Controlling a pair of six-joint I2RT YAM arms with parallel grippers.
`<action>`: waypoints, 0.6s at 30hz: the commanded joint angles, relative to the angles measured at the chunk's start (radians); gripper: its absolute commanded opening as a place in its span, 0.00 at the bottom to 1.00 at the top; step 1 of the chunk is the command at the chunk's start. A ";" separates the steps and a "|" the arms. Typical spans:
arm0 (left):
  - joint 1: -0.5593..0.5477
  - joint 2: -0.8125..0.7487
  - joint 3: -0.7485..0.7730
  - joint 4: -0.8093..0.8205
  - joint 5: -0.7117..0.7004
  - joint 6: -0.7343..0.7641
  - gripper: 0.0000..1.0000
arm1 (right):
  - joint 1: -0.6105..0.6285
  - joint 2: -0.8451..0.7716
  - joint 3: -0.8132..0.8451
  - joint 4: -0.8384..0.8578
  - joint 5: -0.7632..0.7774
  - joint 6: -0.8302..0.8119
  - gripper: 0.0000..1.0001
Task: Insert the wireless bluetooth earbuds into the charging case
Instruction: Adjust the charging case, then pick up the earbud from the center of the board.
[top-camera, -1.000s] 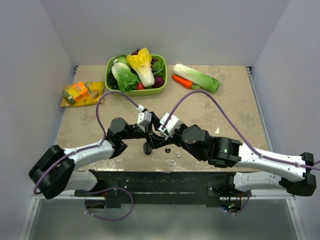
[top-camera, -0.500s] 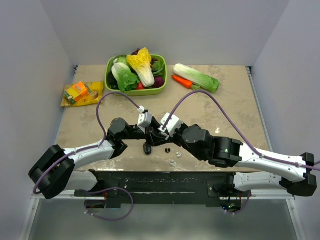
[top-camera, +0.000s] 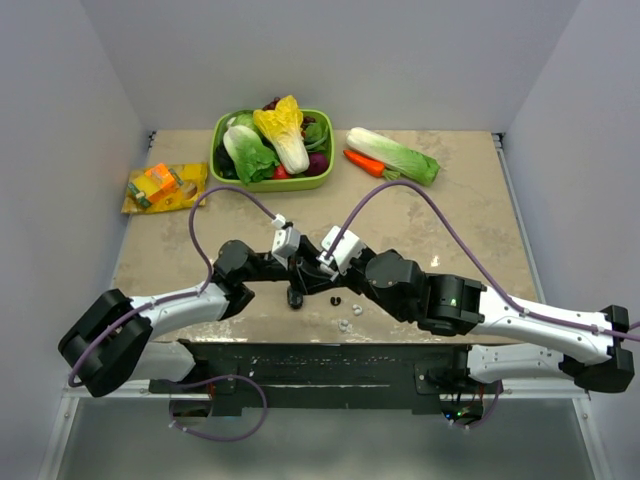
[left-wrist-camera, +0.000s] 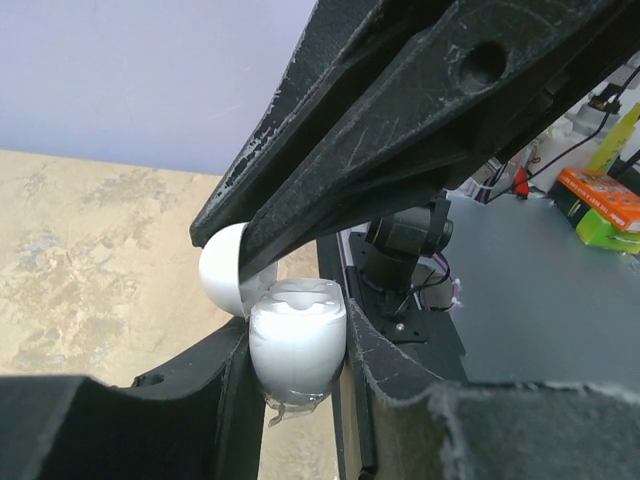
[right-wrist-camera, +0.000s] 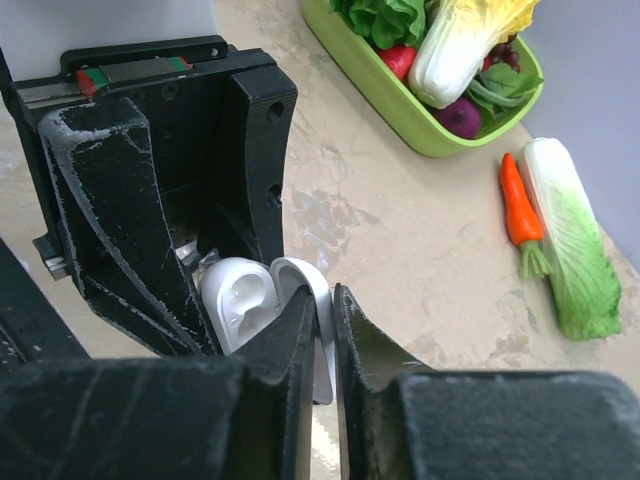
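The white charging case (left-wrist-camera: 297, 340) stands upright with my left gripper (left-wrist-camera: 297, 372) shut on its body, a black finger (left-wrist-camera: 205, 400) on each side. Its lid (right-wrist-camera: 312, 290) is swung open, and my right gripper (right-wrist-camera: 325, 330) is shut on that lid. In the right wrist view the case's two sockets (right-wrist-camera: 238, 300) look empty. From above, both grippers (top-camera: 297, 280) (top-camera: 318, 272) meet near the table's front middle and hide the case. One tiny black earbud (top-camera: 334, 298) lies on the table just in front of them.
Two small pale bits (top-camera: 350, 317) lie by the front edge. At the back stands a green bowl (top-camera: 222, 160) of vegetables, with a cabbage (top-camera: 393, 155) and carrot (top-camera: 363, 162) to its right. An orange packet (top-camera: 163, 187) lies at the left.
My left gripper's jaws have closed onto the case body. Both wrists have shifted only slightly, and the right gripper keeps its hold on the lid.
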 joint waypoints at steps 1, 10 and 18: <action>0.004 0.020 -0.042 0.242 -0.034 -0.043 0.00 | 0.004 -0.050 0.000 0.077 0.001 0.081 0.16; 0.004 0.026 -0.161 0.548 -0.166 -0.105 0.00 | -0.114 -0.139 0.032 0.127 -0.046 0.192 0.50; -0.013 -0.040 -0.321 0.816 -0.389 -0.050 0.00 | -0.306 -0.205 -0.133 0.165 -0.029 0.452 0.66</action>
